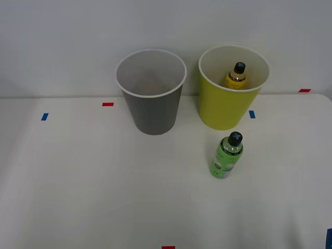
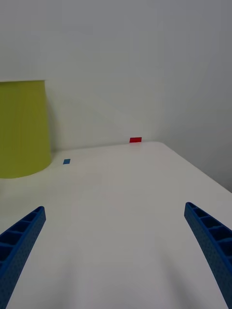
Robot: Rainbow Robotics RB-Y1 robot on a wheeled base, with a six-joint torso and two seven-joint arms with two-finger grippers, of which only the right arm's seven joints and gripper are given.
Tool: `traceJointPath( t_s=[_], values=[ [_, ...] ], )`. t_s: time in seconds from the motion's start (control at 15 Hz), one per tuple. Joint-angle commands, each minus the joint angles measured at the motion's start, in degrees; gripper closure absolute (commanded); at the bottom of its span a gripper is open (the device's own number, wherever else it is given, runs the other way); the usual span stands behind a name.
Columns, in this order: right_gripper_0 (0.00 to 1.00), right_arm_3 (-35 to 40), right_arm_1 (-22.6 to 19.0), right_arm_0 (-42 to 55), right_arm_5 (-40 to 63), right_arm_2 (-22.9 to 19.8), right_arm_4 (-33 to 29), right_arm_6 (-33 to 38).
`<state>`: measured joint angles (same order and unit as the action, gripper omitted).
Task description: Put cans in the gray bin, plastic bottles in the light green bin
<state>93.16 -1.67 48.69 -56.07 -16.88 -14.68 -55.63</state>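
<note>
The table (image 1: pixel 78 197) is seen as a wide white surface carrying two bins side by side at its far edge. The gray bin (image 1: pixel 151 106) stands on the left and appears to hold nothing. The green bin (image 1: pixel 228 104) stands on the right, and the yellow bottle (image 1: pixel 236 76) is already seen upright inside it.

The green bottle (image 1: pixel 227 155) is left out on the table, upright, with its black cap on top, so its long axis runs vertically. It is placed just in front of the green bin, apart from the bin wall.

In the wrist view the gripper (image 2: pixel 116 251) is held low over bare table with its blue fingers (image 2: pixel 19 241) spread wide, and nothing is gripped between them. The green bin's wall (image 2: pixel 21 130) is seen ahead and to one side of the fingers, with small blue tape (image 2: pixel 66 161) and red tape (image 2: pixel 136 140) marks beyond. From this it is judged that the gripper lies toward the table's right edge, so the green bottle lies to its left, toward the table's middle. A sideways approach with the open fingers brought either side of the upright body is judged to be required next.
</note>
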Motion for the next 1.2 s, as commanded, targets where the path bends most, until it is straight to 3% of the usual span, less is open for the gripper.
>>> traceJointPath(
  t_s=[0.07, 1.2],
  values=[
    [0.0, 0.0, 0.0, 0.0, 0.0, 0.0, 0.0, 0.0],
    [0.0, 0.0, 0.0, 0.0, 0.0, 0.0, 0.0, 0.0]
  ],
)
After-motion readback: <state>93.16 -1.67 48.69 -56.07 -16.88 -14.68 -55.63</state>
